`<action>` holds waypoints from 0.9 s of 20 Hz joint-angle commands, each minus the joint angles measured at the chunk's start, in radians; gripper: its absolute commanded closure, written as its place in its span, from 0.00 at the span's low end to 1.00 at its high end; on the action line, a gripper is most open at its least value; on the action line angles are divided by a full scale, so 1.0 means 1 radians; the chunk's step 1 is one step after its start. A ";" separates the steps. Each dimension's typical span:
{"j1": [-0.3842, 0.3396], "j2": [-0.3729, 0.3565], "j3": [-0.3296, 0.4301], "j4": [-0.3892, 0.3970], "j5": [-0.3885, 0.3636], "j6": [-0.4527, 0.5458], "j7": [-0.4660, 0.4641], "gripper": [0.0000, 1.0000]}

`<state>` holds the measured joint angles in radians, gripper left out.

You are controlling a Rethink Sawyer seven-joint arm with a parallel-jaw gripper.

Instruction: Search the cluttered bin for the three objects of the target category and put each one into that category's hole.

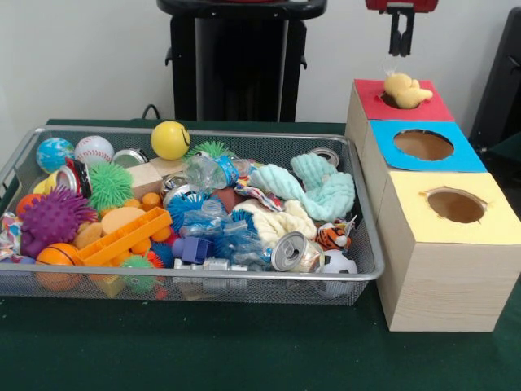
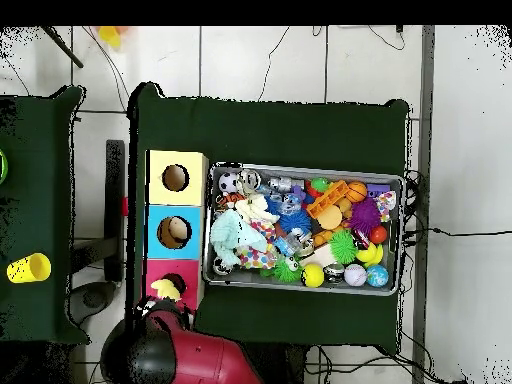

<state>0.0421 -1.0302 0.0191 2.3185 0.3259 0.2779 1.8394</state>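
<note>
The gripper (image 1: 400,50) hung above the red-topped box (image 1: 430,104), its dark fingers (image 1: 395,41) drawn close together with nothing between them, just clear of the toy beneath. And there it was: a yellow plush duck (image 1: 404,90) sat in the red box's hole, half in and half out, its body poking up over the rim. In the overhead view the same duck (image 2: 165,289) showed as a pale yellow lump on the red top, with the red arm (image 2: 205,360) reaching in beside it. Next in the row came the blue-topped box (image 1: 423,145) and then the yellow-topped box (image 1: 454,208), each with a round hole, the three boxes touching side by side on the green table (image 1: 244,350). Just beside them stood the wire mesh bin (image 1: 358,277), packed full: a mint-green plush (image 1: 321,187) near the box side, a cream plush (image 1: 273,221) below it, a small tiger toy (image 1: 334,236), a soccer ball (image 1: 338,265), a tipped soda can (image 1: 289,251), a yellow ball (image 1: 170,139), a baseball (image 1: 94,149), a purple spiky ball (image 1: 53,218) and an orange block (image 1: 122,238). Off on a separate table, a yellow cup (image 2: 28,268) stood well apart from everything.
</note>
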 commanded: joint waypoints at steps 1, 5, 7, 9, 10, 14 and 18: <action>-0.050 0.062 0.122 0.055 -0.017 -0.109 0.141 1.00; -0.018 0.068 0.092 0.028 -0.017 -0.088 0.152 1.00; 0.000 0.062 0.081 0.021 -0.010 -0.071 0.162 1.00; 0.019 0.059 0.075 0.022 0.000 -0.069 0.179 1.00; 0.027 0.060 0.073 0.023 0.005 -0.073 0.188 1.00; 0.043 0.063 0.065 0.017 0.011 -0.072 0.194 1.00; 0.031 0.079 0.077 0.017 0.012 -0.093 0.187 1.00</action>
<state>0.0889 -0.9866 0.0337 2.3362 0.3261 0.2375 1.8394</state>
